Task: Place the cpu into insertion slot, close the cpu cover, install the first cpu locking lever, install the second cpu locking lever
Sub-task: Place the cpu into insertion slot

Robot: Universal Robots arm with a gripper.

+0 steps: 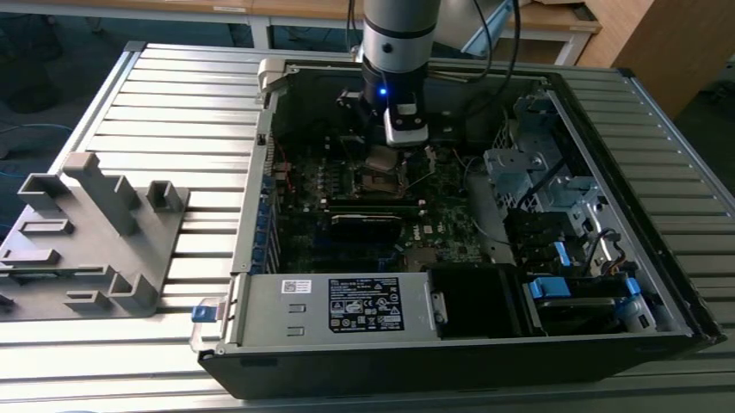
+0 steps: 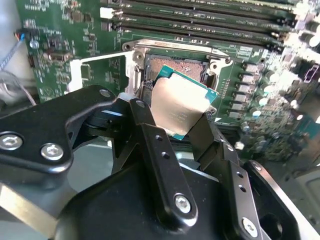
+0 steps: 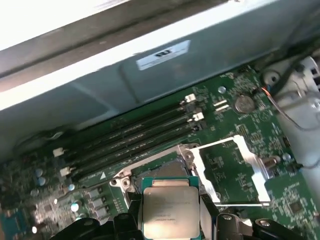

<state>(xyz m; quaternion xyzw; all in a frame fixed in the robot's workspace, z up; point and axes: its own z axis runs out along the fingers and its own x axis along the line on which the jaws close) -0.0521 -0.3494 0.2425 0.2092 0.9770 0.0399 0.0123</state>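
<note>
My gripper (image 1: 384, 157) hangs inside the open computer case, shut on the cpu (image 1: 383, 159), a small square chip with a dull metal top. In both wrist views the black fingers (image 2: 145, 125) clamp the cpu (image 2: 177, 105) (image 3: 170, 207) by two opposite edges. It is held tilted just above the insertion slot (image 2: 175, 65) (image 3: 167, 170), apart from it. The cpu cover (image 2: 75, 75) (image 3: 252, 160), a thin silver frame, lies swung open beside the slot on the green board.
Long black memory slots (image 3: 130, 135) run close beside the socket. The case walls ring the board, with a power supply (image 1: 344, 305) in front and drive bays (image 1: 552, 198) at the exterior view's right. A grey fixture (image 1: 92, 232) stands outside at the exterior view's left.
</note>
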